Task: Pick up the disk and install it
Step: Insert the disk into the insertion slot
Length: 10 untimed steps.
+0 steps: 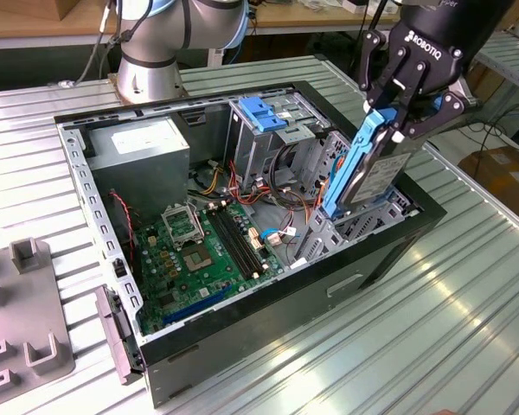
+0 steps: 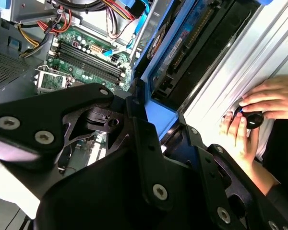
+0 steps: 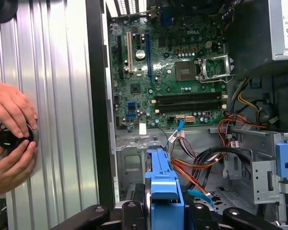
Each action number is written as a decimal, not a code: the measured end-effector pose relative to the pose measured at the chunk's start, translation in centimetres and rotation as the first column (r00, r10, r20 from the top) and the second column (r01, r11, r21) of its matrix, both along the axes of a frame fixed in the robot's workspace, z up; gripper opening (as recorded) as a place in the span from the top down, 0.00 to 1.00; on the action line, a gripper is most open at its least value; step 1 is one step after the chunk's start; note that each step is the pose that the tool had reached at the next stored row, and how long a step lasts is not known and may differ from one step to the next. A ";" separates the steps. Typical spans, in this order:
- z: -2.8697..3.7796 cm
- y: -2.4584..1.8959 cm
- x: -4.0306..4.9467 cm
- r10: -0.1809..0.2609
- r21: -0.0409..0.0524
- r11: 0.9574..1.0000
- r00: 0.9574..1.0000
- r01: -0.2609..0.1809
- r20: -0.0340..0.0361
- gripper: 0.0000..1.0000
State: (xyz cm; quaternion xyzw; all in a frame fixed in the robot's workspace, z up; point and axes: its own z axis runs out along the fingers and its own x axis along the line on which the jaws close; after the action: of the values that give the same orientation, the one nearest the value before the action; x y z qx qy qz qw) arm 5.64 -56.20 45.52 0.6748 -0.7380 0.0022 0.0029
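The robot arm (image 1: 151, 43) has its grey base at the exterior view's upper left. At the upper right its black gripper (image 1: 398, 117) points straight down, clamped on the upper end of the disk (image 1: 372, 169)

Bright, even overhead light throws white glare across the ribbed metal surface (image 1: 467, 303), while the open computer case (image 1: 268, 322) holds soft interior shadow.

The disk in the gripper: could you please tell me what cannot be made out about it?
- Exterior view: the lower end of the disk, held by the gripper, is hidden in the drive bay; how deep it sits is unclear.
- Second wrist view: the gripper's body covers the gripped end of the disk.
- First wrist view: the picture's edge cuts the disk off.
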 end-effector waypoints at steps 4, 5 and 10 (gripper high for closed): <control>-0.13 0.36 0.01 0.000 0.000 1.000 1.000 0.000 0.000 0.63; -0.21 0.36 0.00 0.000 0.000 1.000 1.000 0.000 0.000 0.63; -0.58 0.36 0.00 0.000 -0.004 1.000 1.000 0.000 0.000 0.63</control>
State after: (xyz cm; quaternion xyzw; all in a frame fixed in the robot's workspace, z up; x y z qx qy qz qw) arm 5.64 -55.84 44.95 0.6748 -0.7380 0.0037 0.0045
